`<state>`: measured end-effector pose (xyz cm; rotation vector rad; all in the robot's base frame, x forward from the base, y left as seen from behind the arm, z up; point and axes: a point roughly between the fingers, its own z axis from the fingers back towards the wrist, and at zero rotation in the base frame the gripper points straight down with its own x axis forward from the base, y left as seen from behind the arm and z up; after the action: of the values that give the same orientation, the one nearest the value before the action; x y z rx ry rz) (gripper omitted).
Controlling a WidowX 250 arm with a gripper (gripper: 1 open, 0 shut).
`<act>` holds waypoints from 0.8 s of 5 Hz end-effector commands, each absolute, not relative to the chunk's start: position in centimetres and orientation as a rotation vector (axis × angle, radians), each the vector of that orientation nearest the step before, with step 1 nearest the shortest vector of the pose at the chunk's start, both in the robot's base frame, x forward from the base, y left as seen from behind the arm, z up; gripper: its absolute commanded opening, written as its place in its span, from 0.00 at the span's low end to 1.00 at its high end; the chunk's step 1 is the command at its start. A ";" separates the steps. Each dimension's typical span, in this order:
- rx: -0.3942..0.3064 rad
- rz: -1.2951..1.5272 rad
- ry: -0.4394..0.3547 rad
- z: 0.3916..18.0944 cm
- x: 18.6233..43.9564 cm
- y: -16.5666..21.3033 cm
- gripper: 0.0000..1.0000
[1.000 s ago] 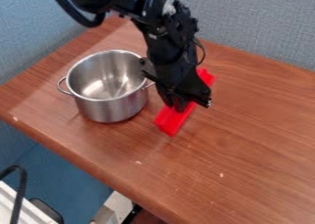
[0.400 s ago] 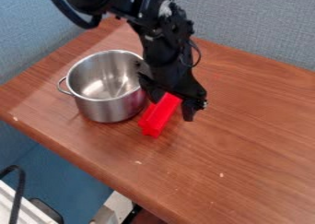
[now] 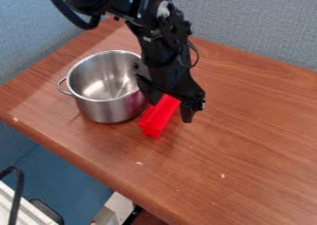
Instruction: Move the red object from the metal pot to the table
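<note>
— Where do we see the bright red rectangular block [image 3: 158, 118]?
— On the reddish-brown wooden worktop [image 3: 235, 145], beside the shiny steel pot [image 3: 106, 86]; the black gripper [image 3: 170, 101] is down around it, against a blue wall.

Bright red block [image 3: 156, 116] against a reddish-brown wood-grain bench [image 3: 247, 145], shiny silver steel pot [image 3: 106, 85], all-black hand [image 3: 170, 106] and arm, plus a muted blue-grey wall [image 3: 247, 20] behind it all.
</note>
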<state>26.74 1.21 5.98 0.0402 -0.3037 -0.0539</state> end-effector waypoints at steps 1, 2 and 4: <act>0.041 -0.036 -0.311 6.1 27.1 1.7 1.00; 0.038 -0.028 -0.298 5.8 27.1 1.9 1.00; 0.038 -0.022 -0.273 5.1 27.0 2.1 1.00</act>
<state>26.36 1.73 4.41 0.0329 -0.2423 -0.0332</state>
